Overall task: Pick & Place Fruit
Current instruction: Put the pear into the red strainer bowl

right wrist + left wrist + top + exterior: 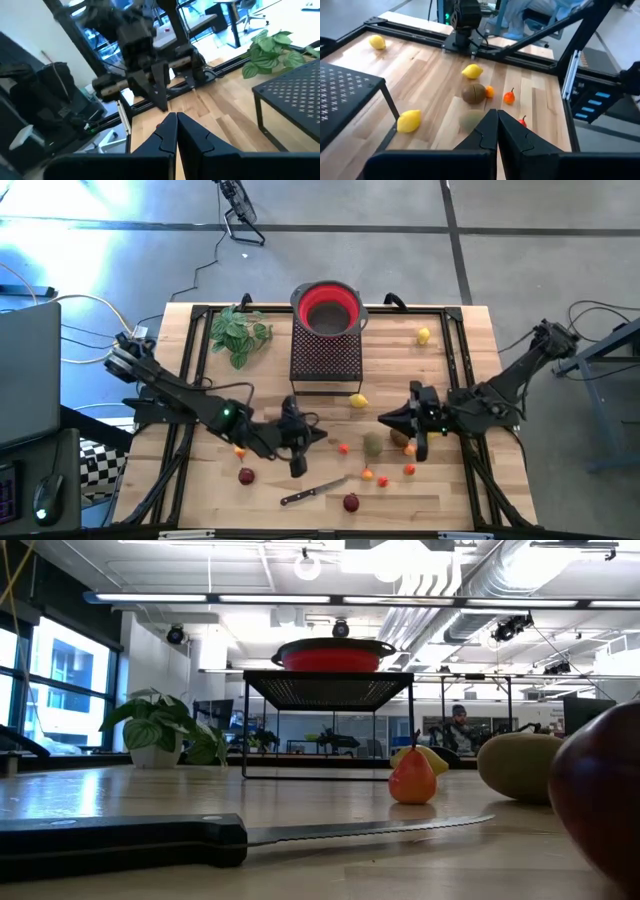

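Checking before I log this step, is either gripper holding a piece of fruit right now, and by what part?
Nothing is held. The left gripper and the right gripper are both shut on nothing, hovering above the table.

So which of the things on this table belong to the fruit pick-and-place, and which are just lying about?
Part of the job:
- lemons and
- olive-green fruit
- dark red fruit and
- small orange and red pieces
- likely the red bowl on the black mesh stand

Just lying about:
- knife
- leafy sprig
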Available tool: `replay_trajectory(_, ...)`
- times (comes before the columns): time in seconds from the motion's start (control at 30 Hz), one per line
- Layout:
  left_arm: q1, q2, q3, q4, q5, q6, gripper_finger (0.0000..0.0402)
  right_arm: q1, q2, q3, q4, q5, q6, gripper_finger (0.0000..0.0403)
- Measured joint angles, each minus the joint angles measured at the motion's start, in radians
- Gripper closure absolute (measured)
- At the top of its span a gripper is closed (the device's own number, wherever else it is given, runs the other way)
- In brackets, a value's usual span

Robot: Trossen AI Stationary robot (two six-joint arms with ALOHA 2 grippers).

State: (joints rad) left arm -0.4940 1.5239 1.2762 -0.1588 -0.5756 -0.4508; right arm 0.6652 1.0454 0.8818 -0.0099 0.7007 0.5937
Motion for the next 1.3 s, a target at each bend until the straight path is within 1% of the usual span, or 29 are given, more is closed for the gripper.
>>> replay_trajectory(0.07, -0.001, 0.018, 0.0, 0.008, -0.007, -0.014, 0.0401, 0.032, 0.0, 0.0, 0.0, 0.042, 0.001, 0.04)
replay_trajectory(0.2, 0.0, 0.048, 0.0, 0.013, -0.007, -0.091, 0.0401, 0.077, 0.0, 0.0, -0.001, 0.102, 0.002, 0.04)
replay_trajectory(0.33, -0.014, 0.053, 0.0, 0.081, -0.008, -0.102, 0.0401, 0.108, 0.0, 0.0, -0.001, 0.139, 0.004, 0.04)
replay_trajectory(0.43, -0.032, 0.053, 0.0, 0.115, -0.013, -0.082, 0.0401, 0.122, 0.0, 0.0, -0.001, 0.139, 0.004, 0.04)
replay_trajectory(0.67, -0.065, 0.053, 0.0, 0.12, -0.066, -0.08, 0.0401, 0.135, 0.0, 0.0, -0.001, 0.139, 0.004, 0.04)
replay_trajectory(0.83, -0.079, 0.053, 0.0, 0.122, -0.069, -0.103, 0.0401, 0.134, 0.0, 0.0, -0.001, 0.139, 0.004, 0.04)
replay_trajectory(1.0, -0.09, 0.053, 0.0, 0.179, -0.071, -0.081, 0.0401, 0.134, 0.0, 0.0, -0.001, 0.139, 0.004, 0.04)
replay_trajectory(1.17, -0.093, 0.052, 0.0, 0.194, -0.071, -0.075, 0.0401, 0.133, 0.0, 0.0, -0.002, 0.138, 0.004, 0.04)
replay_trajectory(1.3, -0.089, 0.052, 0.0, 0.19, -0.071, -0.022, 0.0401, 0.133, 0.0, 0.0, -0.018, 0.138, -0.009, 0.04)
